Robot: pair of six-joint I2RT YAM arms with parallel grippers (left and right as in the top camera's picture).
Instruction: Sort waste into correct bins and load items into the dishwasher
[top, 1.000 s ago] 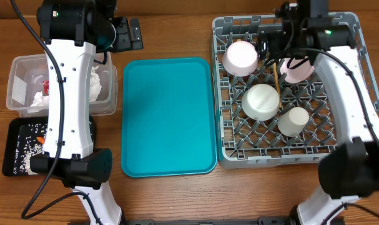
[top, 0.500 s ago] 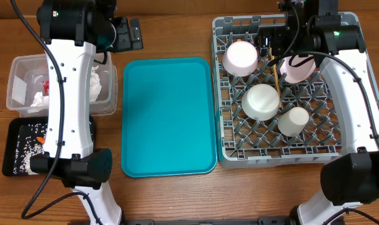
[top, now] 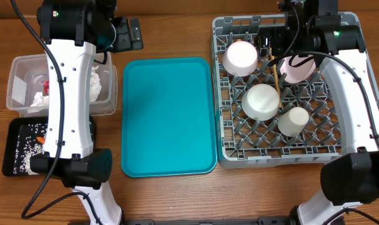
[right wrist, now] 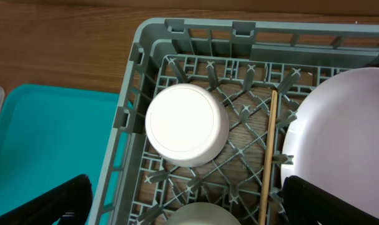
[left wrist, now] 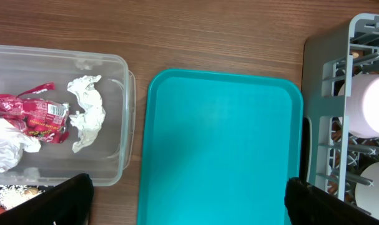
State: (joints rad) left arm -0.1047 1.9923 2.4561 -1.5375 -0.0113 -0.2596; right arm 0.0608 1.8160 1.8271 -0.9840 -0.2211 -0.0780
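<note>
The grey dish rack (top: 219, 94) holds two upturned white bowls (top: 240, 57) (top: 260, 102), a small white cup (top: 293, 121), a tilted white plate (top: 298, 67) and wooden chopsticks (top: 276, 75). My right gripper (top: 273, 40) hovers open and empty over the rack's far side; its wrist view shows a bowl (right wrist: 187, 125), a chopstick (right wrist: 268, 156) and the plate (right wrist: 339, 144). My left gripper (top: 123, 32) is open and empty beyond the tub. The clear tub (top: 20, 69) holds the red wrapper (left wrist: 27, 115) and tissues (left wrist: 86, 112). The black tray (top: 14, 147) holds rice scraps (top: 27, 159).
A large teal tray (top: 167, 115) lies between the bins and the rack. The left arm's white link crosses over the tub and the black tray. Bare wooden table lies along the far and near edges.
The right arm has drawn back a little toward the rack's far edge and then held still. The left arm and all the objects have not moved.
</note>
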